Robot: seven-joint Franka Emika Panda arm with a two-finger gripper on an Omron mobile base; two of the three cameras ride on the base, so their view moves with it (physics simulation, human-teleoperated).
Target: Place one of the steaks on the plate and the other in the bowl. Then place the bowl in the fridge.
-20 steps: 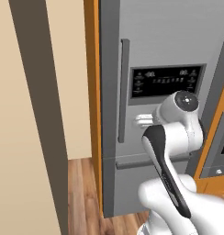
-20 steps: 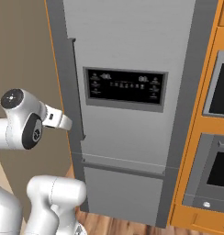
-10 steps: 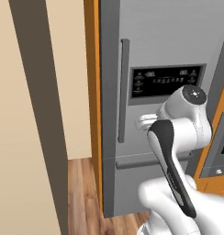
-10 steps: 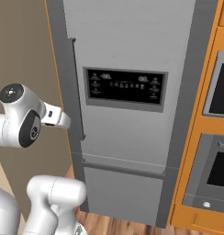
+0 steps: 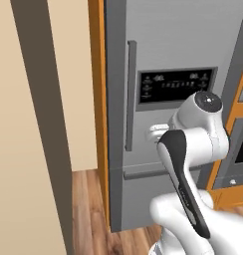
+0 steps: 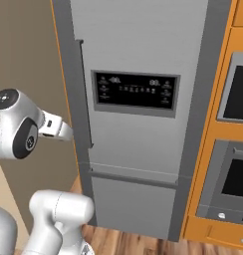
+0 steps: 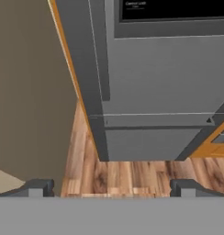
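Hand [image 7: 109,187] spread wide, empty, facing the fridge [image 7: 159,82].

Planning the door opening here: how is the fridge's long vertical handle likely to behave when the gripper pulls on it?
The handle looks like a rigid steel bar fixed along the fridge door, so it probably won't flex. Its smooth, slim finish could let the fingertips slip unless they close squarely. The tall door is shut and likely heavy, so expect resistance at first.

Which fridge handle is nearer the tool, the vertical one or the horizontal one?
The long vertical handle on the upper door; the tool sits beside its lower part, while the horizontal handle lies lower.
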